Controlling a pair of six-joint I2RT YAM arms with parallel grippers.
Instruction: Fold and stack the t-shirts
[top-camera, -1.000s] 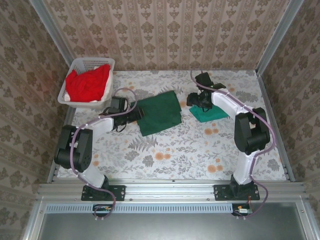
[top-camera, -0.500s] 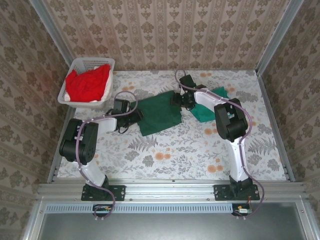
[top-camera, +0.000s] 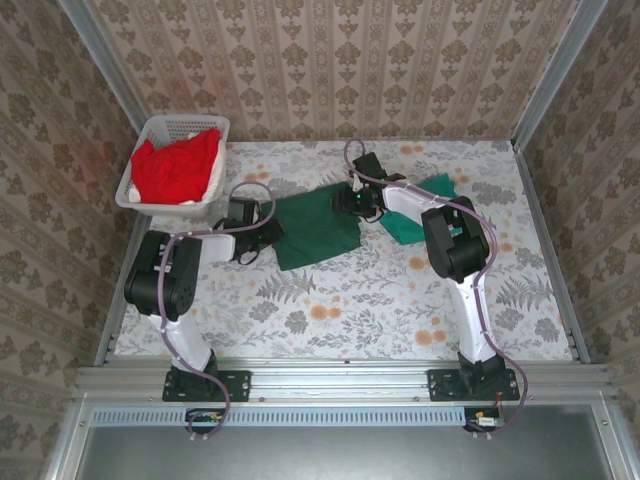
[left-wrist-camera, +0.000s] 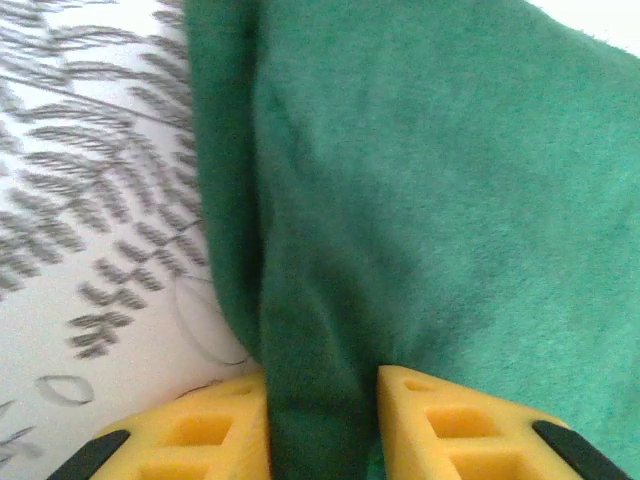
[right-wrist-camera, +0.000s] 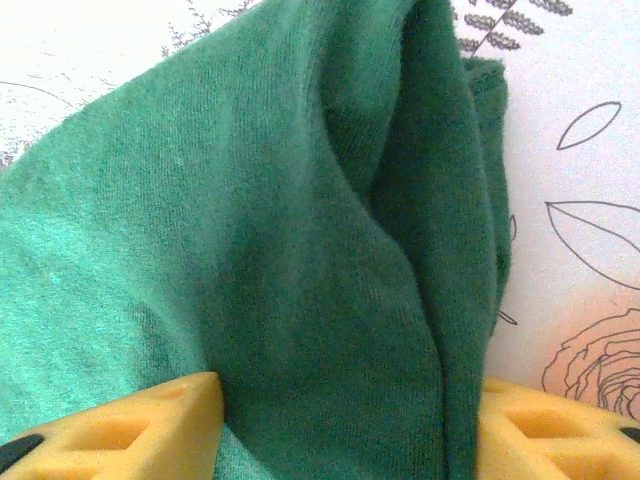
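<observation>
right jaws: teal t-shirt (top-camera: 405, 229) → dark green t-shirt (top-camera: 318, 228) | left jaws: closed on it

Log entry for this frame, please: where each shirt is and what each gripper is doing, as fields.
dark green t-shirt: folded, flat, mid-table
teal t-shirt: on the table beside it, partly hidden by the right arm
red t-shirts: heaped in the white basket, far left corner
left gripper: pinching a fold at the dark green t-shirt's left edge
right gripper: jaws wide, straddling a fold at its opposite edge
stack: not yet made
</observation>
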